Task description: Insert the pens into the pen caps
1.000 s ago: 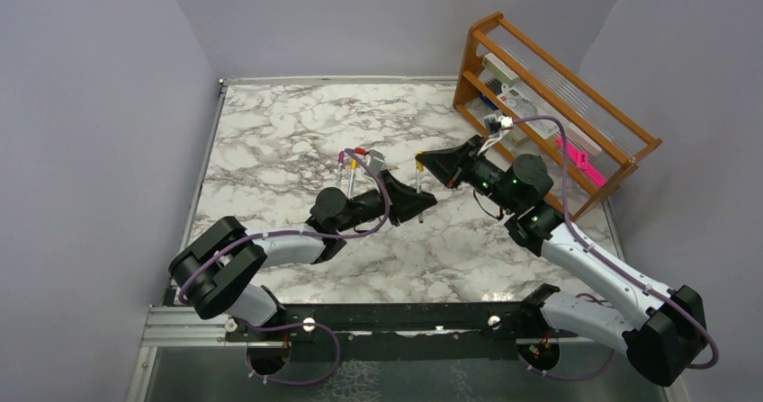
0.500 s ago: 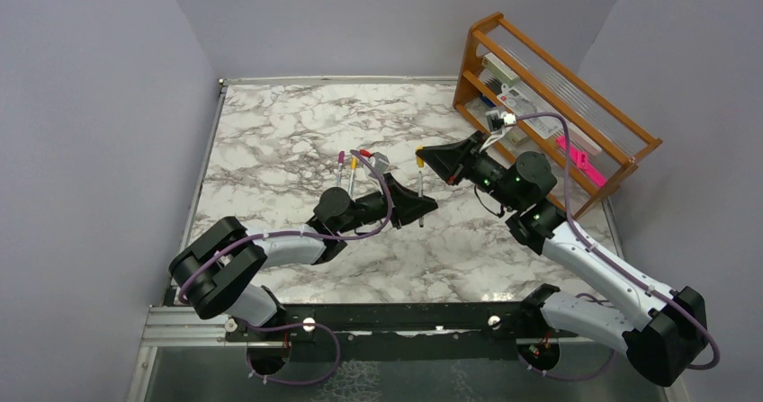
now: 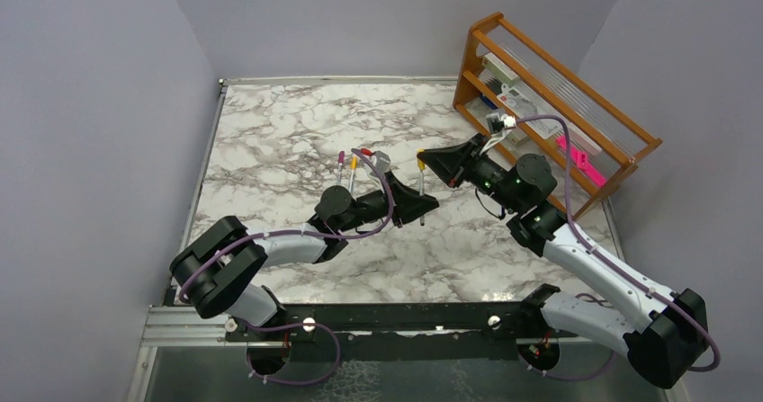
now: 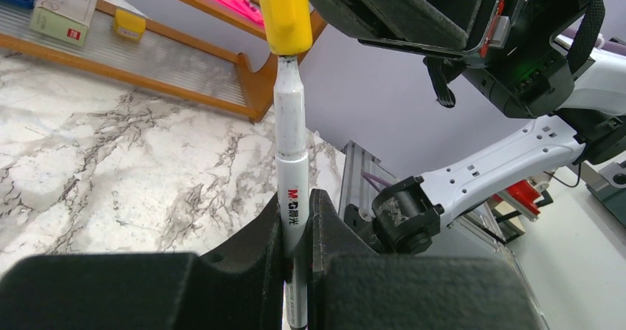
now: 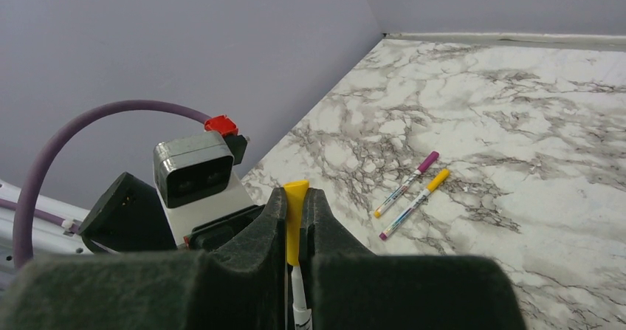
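Above the middle of the bench (image 3: 270, 132), the left pincer (image 4: 297, 206) is clamped on a pen (image 4: 290, 134), and the right pincer (image 5: 297, 206) is clamped on a yellow cap (image 4: 285, 9) that meets the pen's tip. If the two are misaligned, pushing may slide the pen through the grip or leave the cap crooked and half seated.

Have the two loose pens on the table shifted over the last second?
No. The loose pens lie side by side in the same spot, measured against the far edge of the table, as a second ago.
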{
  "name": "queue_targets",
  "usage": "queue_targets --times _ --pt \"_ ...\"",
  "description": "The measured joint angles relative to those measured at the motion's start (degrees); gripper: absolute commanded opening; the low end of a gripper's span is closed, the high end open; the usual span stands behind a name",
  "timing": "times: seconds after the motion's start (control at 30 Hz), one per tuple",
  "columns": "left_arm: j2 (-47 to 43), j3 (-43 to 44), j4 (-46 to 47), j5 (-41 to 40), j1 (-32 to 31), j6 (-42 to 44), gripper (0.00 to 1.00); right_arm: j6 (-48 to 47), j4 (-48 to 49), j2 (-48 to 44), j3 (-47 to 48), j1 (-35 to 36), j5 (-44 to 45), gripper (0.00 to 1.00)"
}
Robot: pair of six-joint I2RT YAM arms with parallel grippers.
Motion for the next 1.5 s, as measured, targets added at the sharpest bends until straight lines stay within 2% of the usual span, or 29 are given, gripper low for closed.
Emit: queue_targets --times 0.43,1.03,1.07,1.17,1.3,1.37,1.5 --pt "0.63 0.90 -0.74 -0.04 -0.07 0.00 0.00 0.09 -0.02 -0.52 -1.68 0.00 -0.07 0.01" --pt "-1.51 2.58 -4.00 -1.49 -1.07 2.89 0.00 0.20 1.27 -6.19 -5.51 0.00 -0.44 0.01" --pt "-1.86 2.58 -4.04 -1.46 -1.16 3.02 0.00 -0.07 1.27 -6.56 -5.51 0.00 -0.52 0.03" --pt "-2.67 2.58 -4.70 -1.38 -1.33 3.48 0.00 -0.55 1.27 -7.06 -5.51 0.02 -0.74 0.22" --pt "-3.45 2.71 -5.33 -1.29 -1.03 5.03 0.00 -0.79 -0.13 -7.45 -5.51 0.07 -1.29 0.39" --pt "-4.63 2.73 -5.44 -1.22 -0.74 6.21 0.00 -1.11 -1.09 -7.69 -5.51 0.07 -1.42 0.44" --pt "-5.92 3.37 -7.02 -0.70 -0.59 9.57 0.00 -2.84 -3.13 -9.88 -5.51 0.07 -1.38 0.49"
